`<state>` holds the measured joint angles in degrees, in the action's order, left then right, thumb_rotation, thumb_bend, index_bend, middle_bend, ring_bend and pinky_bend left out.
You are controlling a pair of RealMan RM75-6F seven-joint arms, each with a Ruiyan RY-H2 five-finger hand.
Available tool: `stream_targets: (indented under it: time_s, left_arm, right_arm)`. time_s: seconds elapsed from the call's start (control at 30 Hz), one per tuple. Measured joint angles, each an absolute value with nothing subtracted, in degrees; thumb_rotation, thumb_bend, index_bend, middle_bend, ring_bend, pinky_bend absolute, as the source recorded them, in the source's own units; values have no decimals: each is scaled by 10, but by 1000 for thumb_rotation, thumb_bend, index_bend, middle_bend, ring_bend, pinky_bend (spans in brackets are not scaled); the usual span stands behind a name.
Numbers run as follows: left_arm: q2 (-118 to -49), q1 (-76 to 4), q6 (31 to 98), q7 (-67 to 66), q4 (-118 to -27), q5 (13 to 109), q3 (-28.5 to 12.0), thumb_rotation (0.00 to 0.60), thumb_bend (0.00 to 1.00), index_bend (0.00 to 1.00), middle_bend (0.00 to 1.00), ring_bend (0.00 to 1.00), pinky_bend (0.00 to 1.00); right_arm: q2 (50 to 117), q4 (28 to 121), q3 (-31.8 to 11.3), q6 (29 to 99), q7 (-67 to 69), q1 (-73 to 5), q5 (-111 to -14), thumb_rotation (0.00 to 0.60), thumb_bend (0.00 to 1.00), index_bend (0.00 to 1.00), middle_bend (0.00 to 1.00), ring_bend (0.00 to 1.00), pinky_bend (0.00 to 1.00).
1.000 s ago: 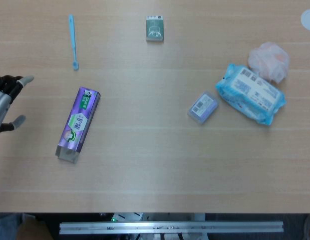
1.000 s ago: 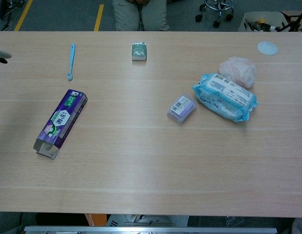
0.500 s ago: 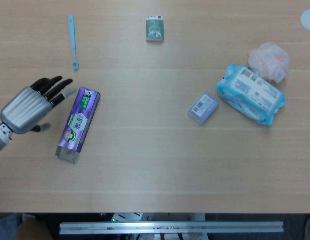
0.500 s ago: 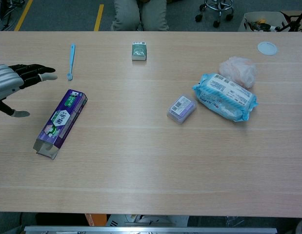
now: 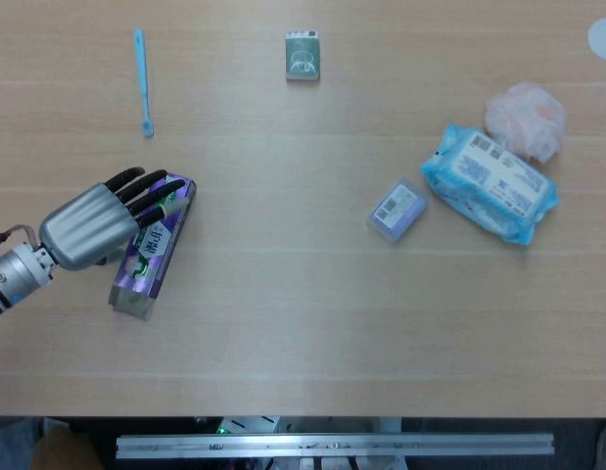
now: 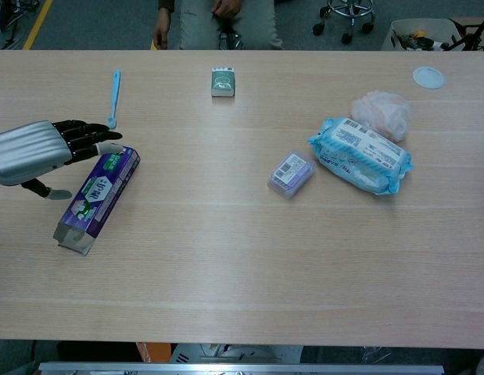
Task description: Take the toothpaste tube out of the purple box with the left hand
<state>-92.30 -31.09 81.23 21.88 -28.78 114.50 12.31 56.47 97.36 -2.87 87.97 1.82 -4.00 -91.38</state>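
Observation:
The purple box [image 5: 146, 266] lies flat at the left of the table, slanted, with its opened flap end [image 6: 70, 237] toward the near edge. No toothpaste tube shows; it would be hidden inside the box. My left hand [image 5: 85, 227] comes in from the left, fingers apart and stretched over the box's far end [image 6: 116, 160]. Its dark fingertips [image 5: 146, 199] overlap the box top, and I cannot tell whether they touch it. The thumb [image 6: 52, 192] hangs beside the box's left side. Nothing is in the hand. My right hand appears in neither view.
A blue toothbrush [image 5: 143, 80] lies beyond the box. A small green pack [image 5: 303, 55] sits at the far middle. To the right are a small purple pack [image 5: 396, 210], a blue wipes pack [image 5: 490, 182], a pink bath sponge [image 5: 525, 117] and a white lid [image 5: 604, 37]. A person sits behind the table [image 6: 218, 19].
My left hand has moved right from the table's left edge and now reaches over the far end of the purple box. The box has not moved.

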Motion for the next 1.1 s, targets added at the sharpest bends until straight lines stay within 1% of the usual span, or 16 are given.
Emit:
stream_targets:
  time_s: [0.37,0.53,0.77,1.1]
  left_arm:
    - [-953,-305,809,242,-198,1137,152,600,146,0,0,24,163]
    - [-968,-296,807,262,-177,1128,160,600,146,0,0,24,155]
    - [-987,-295,822,270,-178,1121,166,600,145,0,0,24,151]
    - [-997,-315,805,248,-244,1116,168,600,145,0,0,24,151]
  right_arm:
    - [560,992,-25,878,-1,-38,-915,600,237,496,507,538,600]
    - [558,1003,-27,877,-12,-39,-915,600,237,496,507,538,600]
    - [559,1001,-25,878,-8,-38,-917,600,236,496,507,538,600]
    - [560,988,-24,889,12,-31,-919,600,237,496,507,538,600]
